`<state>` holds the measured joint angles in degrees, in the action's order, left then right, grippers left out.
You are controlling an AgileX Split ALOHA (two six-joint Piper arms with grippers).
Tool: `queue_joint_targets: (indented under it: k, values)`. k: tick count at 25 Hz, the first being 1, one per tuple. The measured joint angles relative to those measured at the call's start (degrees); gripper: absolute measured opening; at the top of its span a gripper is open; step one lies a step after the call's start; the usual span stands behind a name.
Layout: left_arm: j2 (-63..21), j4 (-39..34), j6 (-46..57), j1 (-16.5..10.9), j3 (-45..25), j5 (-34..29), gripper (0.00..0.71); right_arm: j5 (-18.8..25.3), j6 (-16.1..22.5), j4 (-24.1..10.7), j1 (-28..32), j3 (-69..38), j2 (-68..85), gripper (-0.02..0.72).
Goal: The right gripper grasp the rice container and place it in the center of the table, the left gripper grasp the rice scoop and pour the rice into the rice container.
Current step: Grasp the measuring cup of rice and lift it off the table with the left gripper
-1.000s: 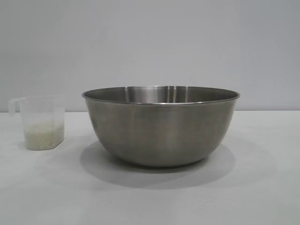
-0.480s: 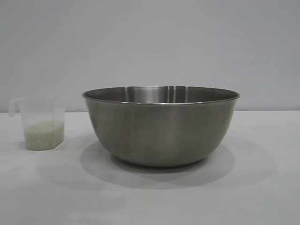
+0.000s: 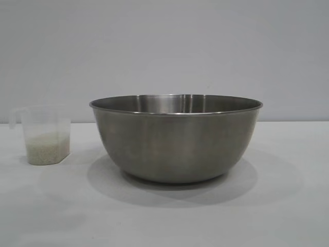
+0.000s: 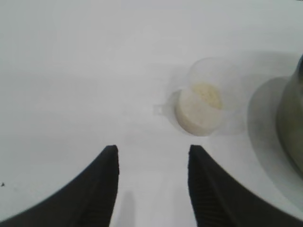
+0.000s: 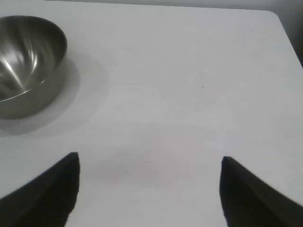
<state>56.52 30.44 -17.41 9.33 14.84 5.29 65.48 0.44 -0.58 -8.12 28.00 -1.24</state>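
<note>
- Currently my left gripper (image 4: 151, 165) fingers stand apart, empty, short of the rice scoop (image 4: 201, 101).
- Scoop looks light, tippy; I'd take its side handle.

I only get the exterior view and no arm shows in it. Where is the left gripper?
Observer: The left gripper hangs above the table, short of the scoop, holding nothing.
Operator: Is the bowl empty?
Observer: The part of the bowl that the right wrist view shows inside holds no rice.
Operator: And the right gripper?
Observer: The right gripper is open over bare table, the bowl off to one side.
</note>
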Motion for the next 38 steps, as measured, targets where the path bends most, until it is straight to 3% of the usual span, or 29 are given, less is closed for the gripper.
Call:
queue_joint_targets:
  k: [5,9,13,22,28,38]
  values:
    - [1.8,-2.2,0.6,0.8,-4.0,7.9,0.244,0.0,0.0,0.0,0.0,0.0,0.0,0.517]
    - [4.6,-12.9,6.9,2.6,-7.7,16.8,0.244,0.0,0.0,0.0,0.0,0.0,0.0,0.517]
    - [9.0,-22.6,14.3,2.8,-11.4,30.2,0.244,0.0,0.0,0.0,0.0,0.0,0.0,0.517]
    - [31.0,-30.2,17.2,2.8,-13.5,58.5,0.244,0.0,0.0,0.0,0.0,0.0,0.0,0.517]
    - [44.3,-31.3,17.2,2.8,-10.0,59.6,0.244,0.0,0.0,0.0,0.0,0.0,0.0,0.517]
    - [48.6,-31.5,17.2,2.8,-3.2,59.9,0.244,0.0,0.0,0.0,0.0,0.0,0.0,0.517]
